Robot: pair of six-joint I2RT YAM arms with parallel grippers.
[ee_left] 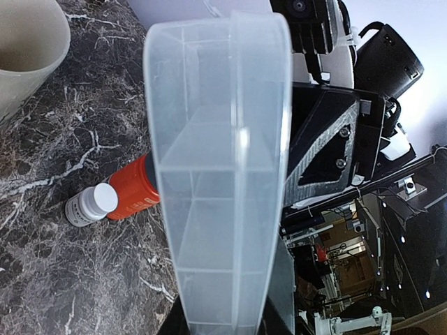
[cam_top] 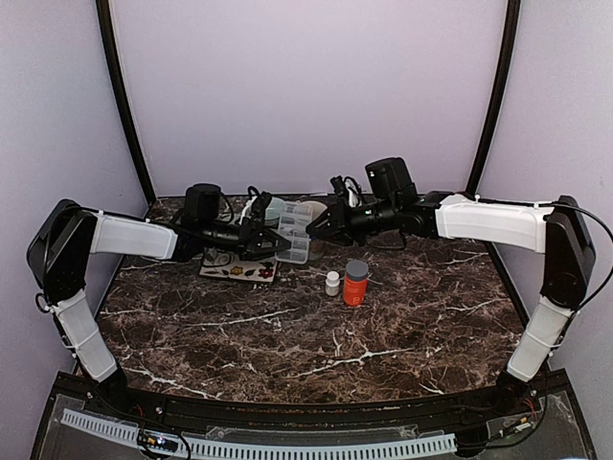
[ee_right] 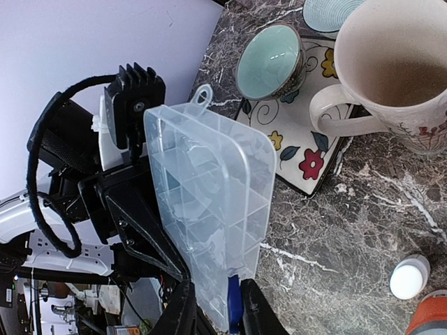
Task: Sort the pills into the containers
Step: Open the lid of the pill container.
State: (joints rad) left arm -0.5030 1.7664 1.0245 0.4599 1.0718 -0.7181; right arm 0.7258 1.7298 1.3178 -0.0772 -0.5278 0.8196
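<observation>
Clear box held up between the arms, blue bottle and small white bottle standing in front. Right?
Not quite. The bigger bottle is orange with a grey cap, not blue; the top view shows it. The rest holds: the clear box is up between the arms, and the small white bottle stands beside the orange one.

— What lies ahead of your right jaws?
— A cream mug (ee_right: 391,77), ahead and off to the right, its handle over a flowered tile (ee_right: 307,139). A teal bowl (ee_right: 269,61) sits on that tile, farther ahead, with a pale plate (ee_right: 328,10) beyond it.
— And beneath?
— Dark, white-veined marble table (ee_right: 363,230).
</observation>
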